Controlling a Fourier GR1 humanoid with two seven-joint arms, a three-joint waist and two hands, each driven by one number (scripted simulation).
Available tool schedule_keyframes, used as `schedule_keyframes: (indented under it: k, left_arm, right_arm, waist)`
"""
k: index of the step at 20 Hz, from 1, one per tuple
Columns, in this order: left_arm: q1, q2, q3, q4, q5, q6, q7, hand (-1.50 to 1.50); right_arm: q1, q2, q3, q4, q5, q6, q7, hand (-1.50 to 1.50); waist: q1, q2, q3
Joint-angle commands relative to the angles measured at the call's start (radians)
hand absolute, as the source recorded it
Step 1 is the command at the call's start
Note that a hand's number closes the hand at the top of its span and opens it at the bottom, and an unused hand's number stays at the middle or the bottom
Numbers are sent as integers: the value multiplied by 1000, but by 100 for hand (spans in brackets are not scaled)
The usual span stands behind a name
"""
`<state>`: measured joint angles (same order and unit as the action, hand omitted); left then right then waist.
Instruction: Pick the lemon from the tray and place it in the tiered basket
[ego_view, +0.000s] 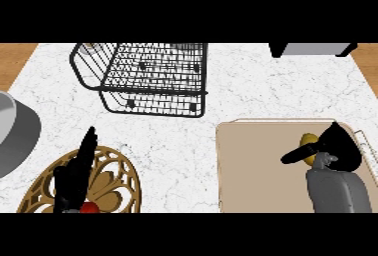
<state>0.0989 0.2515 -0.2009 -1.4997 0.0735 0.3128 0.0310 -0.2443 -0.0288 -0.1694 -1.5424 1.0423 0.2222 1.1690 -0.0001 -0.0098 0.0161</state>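
Note:
A yellow lemon lies on the beige tray at the lower right. My right hand is right against it, thumb reaching under its left side and fingers arched over its right; most of the lemon is hidden by the hand. The black wire tiered basket stands at the back, left of centre, close to the tray's back left corner. My left hand rests open at the lower left, fingers pointing up.
A gold openwork trivet lies under the left hand, with a small red object at its lower edge. A grey rounded vessel sits at the left edge. A dark appliance stands at the back right.

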Motion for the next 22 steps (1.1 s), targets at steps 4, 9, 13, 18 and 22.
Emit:
schedule_keyframes:
  k: [4, 9, 13, 18, 22]
  left_arm:
    - [9, -25, 8, 63, 11, -14, -17, 0]
    - [-38, -23, 21, 77, 12, -25, 18, 0]
    - [-9, -40, 9, 101, 6, -39, -32, 0]
    - [-33, -47, 17, 119, -4, -32, -25, 0]
    - [33, -51, -30, 49, -21, -26, -27, 0]
  right_arm:
    - [-2, 14, -55, 64, 10, 42, 102, -150]
    - [-26, 15, -96, 99, 15, 20, 53, 150]
    - [31, 18, -63, 108, 49, -28, -31, 150]
    - [5, -24, -11, 176, 122, -12, -100, 150]
    - [-40, 1, 141, 190, 134, 64, -257, 150]
  waist:
    - [0, 11, -17]
    - [0, 12, -16]
    - [0, 11, -16]
    - [1, 12, -17]
    - [30, 12, -17]
